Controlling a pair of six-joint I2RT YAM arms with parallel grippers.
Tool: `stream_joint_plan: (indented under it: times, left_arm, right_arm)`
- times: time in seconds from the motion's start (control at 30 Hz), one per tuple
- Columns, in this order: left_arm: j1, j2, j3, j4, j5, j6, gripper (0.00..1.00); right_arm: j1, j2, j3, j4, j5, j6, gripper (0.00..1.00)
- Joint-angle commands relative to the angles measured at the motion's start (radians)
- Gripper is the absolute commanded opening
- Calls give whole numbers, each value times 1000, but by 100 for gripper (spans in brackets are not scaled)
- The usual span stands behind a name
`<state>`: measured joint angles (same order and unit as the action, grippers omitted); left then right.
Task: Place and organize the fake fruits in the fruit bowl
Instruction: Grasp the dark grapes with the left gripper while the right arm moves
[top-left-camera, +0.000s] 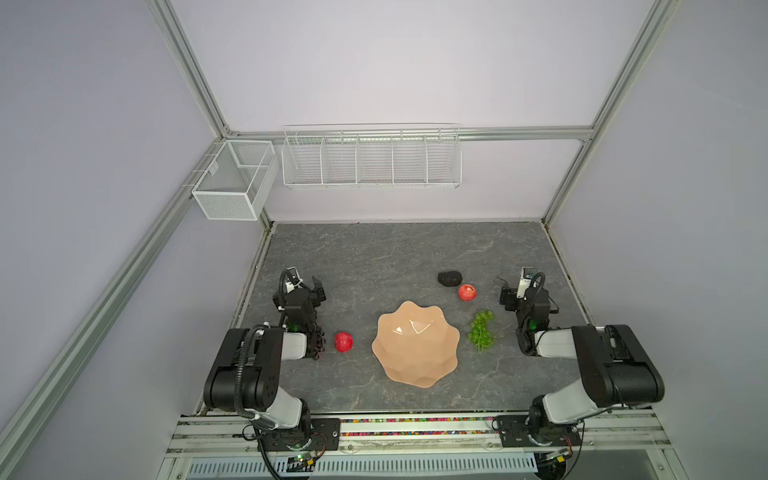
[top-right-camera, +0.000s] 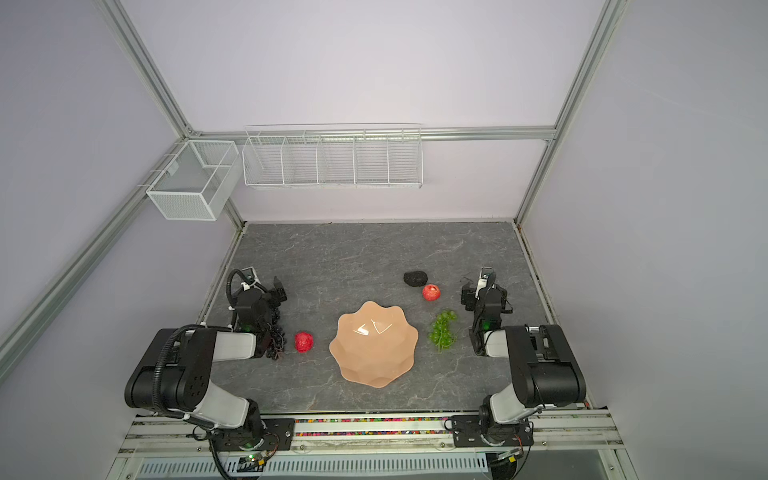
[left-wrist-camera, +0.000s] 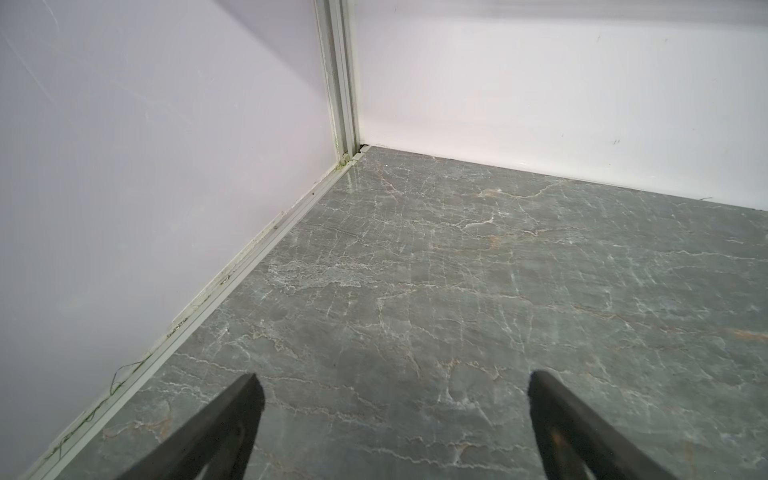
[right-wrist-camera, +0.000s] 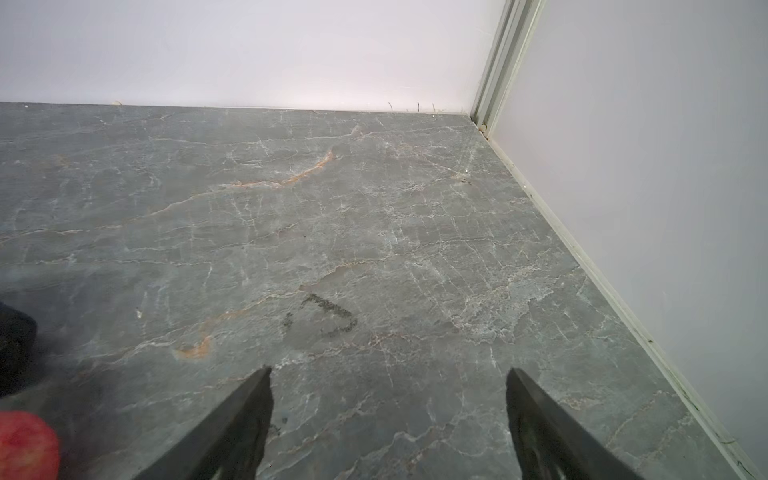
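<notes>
While every fruit lies outside it on the tabletop (top-left-camera: 374, 249), the fruit bowl (top-left-camera: 415, 345) sits about midway between the left and right edges, nearer the front edge than the back. Toward the left edge, the near red apple (top-left-camera: 344, 341) lies just beside the dark grape bunch (top-right-camera: 276, 340), which is partly hidden under the left arm (top-left-camera: 266, 353). Toward the right edge, the green grape bunch (top-left-camera: 482, 330) lies near the bowl's rim but apart from it. Farther back, the far red apple (top-left-camera: 467, 292) sits just beside the black bumpy fruit (top-left-camera: 450, 278); whether those two touch I cannot tell. The left tool (left-wrist-camera: 390, 386) and the right tool (right-wrist-camera: 388, 380) each hang over bare marbled surface near their own side edges, jaws spread apart, gripping nothing.
</notes>
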<state>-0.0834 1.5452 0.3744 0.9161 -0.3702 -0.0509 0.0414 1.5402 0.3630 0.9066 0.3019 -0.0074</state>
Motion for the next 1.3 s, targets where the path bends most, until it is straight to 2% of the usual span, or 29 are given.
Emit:
stream_joint_plan:
  times: [0.0, 0.37, 0.43, 0.47, 0.5, 0.53, 0.6, 0.7, 0.8, 0.9, 1.0, 1.1, 1.17, 1.27]
  left_arm:
    - [4, 10, 8, 21, -13, 3, 99]
    - [5, 10, 7, 26, -14, 4, 99]
    - [-7, -50, -2, 2, -29, 15, 99]
    - [-20, -98, 3, -51, -60, 21, 100]
    - [-37, -164, 17, -126, -90, 35, 100]
    - [-53, -231, 38, -218, -118, 47, 100]
    - [-82, -347, 102, -439, -182, 25, 100]
    - [-135, -476, 187, -708, -221, -58, 98]
    - [-148, -526, 276, -992, -217, -250, 95]
    - [-146, -497, 379, -1304, -164, -386, 94]
    - [-146, -455, 418, -1471, -69, -441, 93]
    - [-146, -428, 427, -1550, 8, -460, 92]
    - [-146, -416, 440, -1624, 1, -530, 89]
    - [-145, -402, 403, -1628, 3, -552, 90]
  right_arm:
    - [-3, -5, 3, 6, -20, 0, 89]
    - [-3, -6, 1, 9, -20, 0, 89]
    - [1, -50, -2, -18, 14, 10, 89]
    - [-5, -76, -18, -26, 3, 16, 88]
    - [3, -96, -42, 32, 59, 8, 88]
    - [12, -146, -56, 11, 102, 16, 89]
    - [15, -285, -50, -132, 106, 36, 89]
    - [21, -508, 39, -474, 17, 96, 88]
    - [62, -612, 163, -734, -140, 140, 88]
    - [183, -587, 300, -944, -255, 170, 88]
    - [373, -557, 345, -997, -287, 217, 88]
    - [561, -541, 341, -940, -267, 284, 88]
    - [678, -511, 355, -914, -228, 300, 88]
    - [824, -426, 406, -907, -202, 278, 88]
